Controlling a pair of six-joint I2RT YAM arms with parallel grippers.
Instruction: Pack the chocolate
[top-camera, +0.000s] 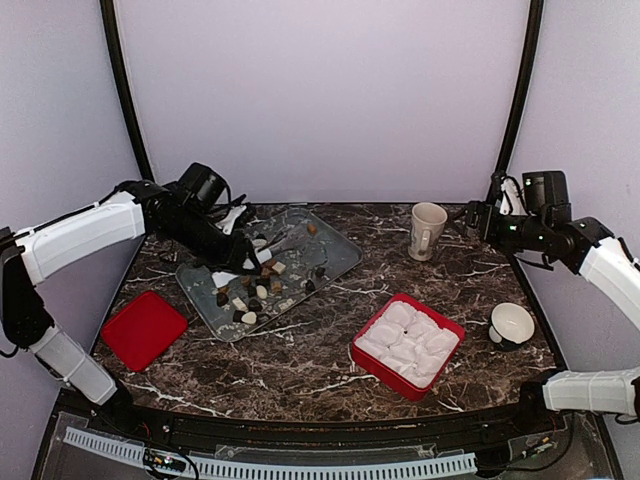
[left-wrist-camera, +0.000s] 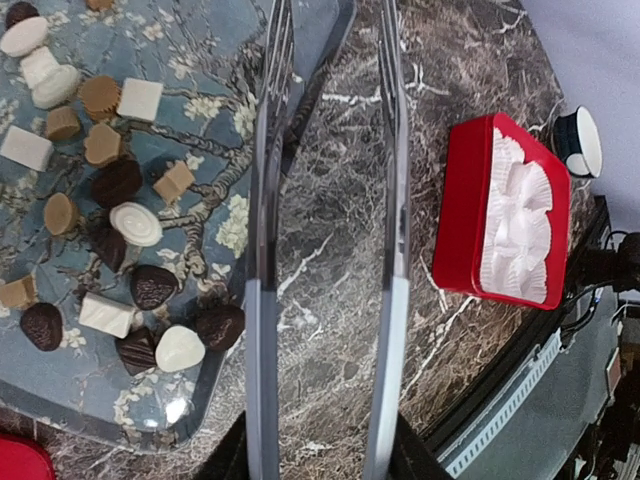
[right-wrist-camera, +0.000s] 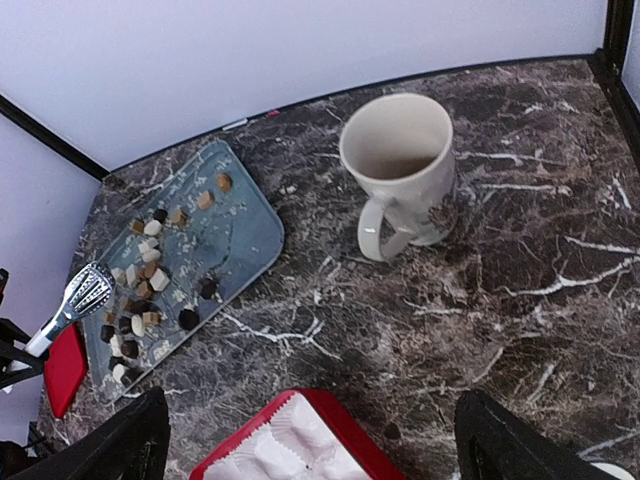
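Half-open left pincer (top-camera: 233, 252) around tongs (left-wrist-camera: 262, 250)

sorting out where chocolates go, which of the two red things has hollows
The red box right of the tray, holding the white moulded insert; the other red piece left of the tray is flat and bare.

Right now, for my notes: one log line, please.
left gripper: gripping tongs over tray | right gripper: open near mug | chocolates: on tray | red box: unfilled

One mug (top-camera: 428, 230), one tray (top-camera: 335, 248), over twenty chocolates (left-wrist-camera: 135, 223)
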